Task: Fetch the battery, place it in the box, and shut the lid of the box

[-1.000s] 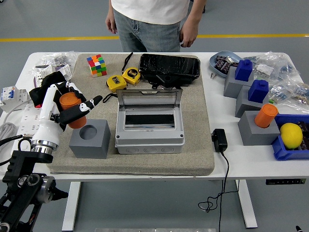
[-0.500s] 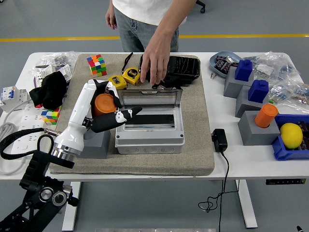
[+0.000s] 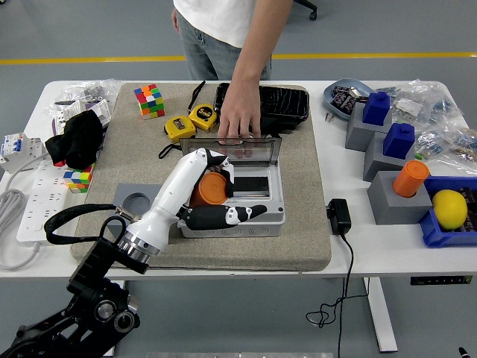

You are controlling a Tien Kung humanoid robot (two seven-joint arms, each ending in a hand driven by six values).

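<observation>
The left hand (image 3: 216,195) is gripping the orange battery (image 3: 211,189), hovering directly above the open grey box (image 3: 231,195); the cavity is lying straight below, while a person's hand (image 3: 238,119) is steadying the lid (image 3: 232,149).

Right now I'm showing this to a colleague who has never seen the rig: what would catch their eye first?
Probably the robot's left hand at mid-table, gripping an orange battery over the open grey box. Just behind it, a person's hand reaches down from the far side and rests on the raised lid. Off right, a yellow lemon sits in a blue tray.
</observation>
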